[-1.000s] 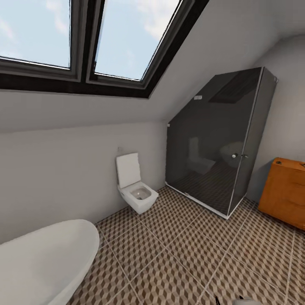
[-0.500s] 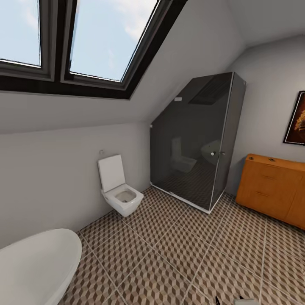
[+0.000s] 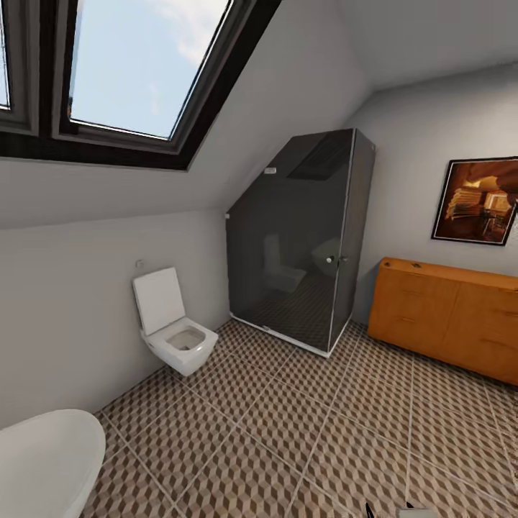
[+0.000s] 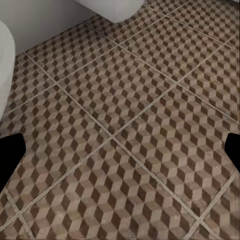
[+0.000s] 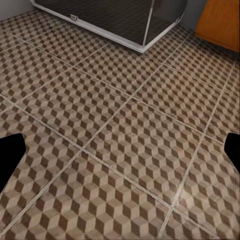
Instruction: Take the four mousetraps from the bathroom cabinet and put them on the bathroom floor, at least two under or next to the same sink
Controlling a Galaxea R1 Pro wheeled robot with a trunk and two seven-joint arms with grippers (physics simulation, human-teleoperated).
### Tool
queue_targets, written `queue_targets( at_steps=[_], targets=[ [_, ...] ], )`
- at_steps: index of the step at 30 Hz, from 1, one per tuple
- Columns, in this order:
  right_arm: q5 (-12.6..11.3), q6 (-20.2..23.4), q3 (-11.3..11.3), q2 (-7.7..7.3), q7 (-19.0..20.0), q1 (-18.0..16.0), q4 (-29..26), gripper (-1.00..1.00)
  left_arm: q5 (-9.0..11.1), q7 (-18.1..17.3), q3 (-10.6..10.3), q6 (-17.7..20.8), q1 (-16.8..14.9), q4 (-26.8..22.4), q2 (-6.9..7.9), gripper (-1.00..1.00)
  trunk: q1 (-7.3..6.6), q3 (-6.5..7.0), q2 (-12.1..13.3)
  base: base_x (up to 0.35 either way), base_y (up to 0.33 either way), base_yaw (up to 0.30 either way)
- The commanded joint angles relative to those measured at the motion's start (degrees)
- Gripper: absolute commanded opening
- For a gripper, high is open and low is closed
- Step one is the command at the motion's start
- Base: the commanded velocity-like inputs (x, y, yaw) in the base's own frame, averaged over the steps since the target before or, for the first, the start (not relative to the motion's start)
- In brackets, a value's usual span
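Ahead, the cabinet (image 3: pixel 450 316) stands against the far wall beside a dark glass shower stall (image 3: pixel 302 237), across the bathroom floor (image 3: pixel 302 432). Both wrist views show each gripper spread wide over bare tiles, holding nothing.

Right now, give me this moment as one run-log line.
phase: in transit | cabinet: ahead right, fronts closed | mousetraps: on cabinet top, left end | bathroom floor: bare tiles | left gripper: open, empty | right gripper: open, empty

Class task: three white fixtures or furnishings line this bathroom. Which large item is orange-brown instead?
The cabinet, low and wooden, beside the dark glass shower; the toilet and bathtub are white.
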Motion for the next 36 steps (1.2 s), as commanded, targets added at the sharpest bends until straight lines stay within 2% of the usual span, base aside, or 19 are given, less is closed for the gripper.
queue_targets(
  at_steps=[1, 36],
  targets=[
    [-0.5, -0.3, 0.5, 0.03, 0.1, -0.1, 0.2, 1.0, 0.4, -0.1, -0.1, -0.3, -0.1, 0.2, -0.01, 1.0, 0.03, 0.01, 0.0, 0.0, 0.0, -0.275],
    [-0.4, -0.3, 0.5, 0.03, 0.6, -0.1, 0.2, 1.0, 0.4, -0.1, -0.1, -0.3, -0.1, 0.2, -0.06, 1.0, 0.03, 0.98, 0.0, 0.0, 0.0, -0.275]
  ],
)
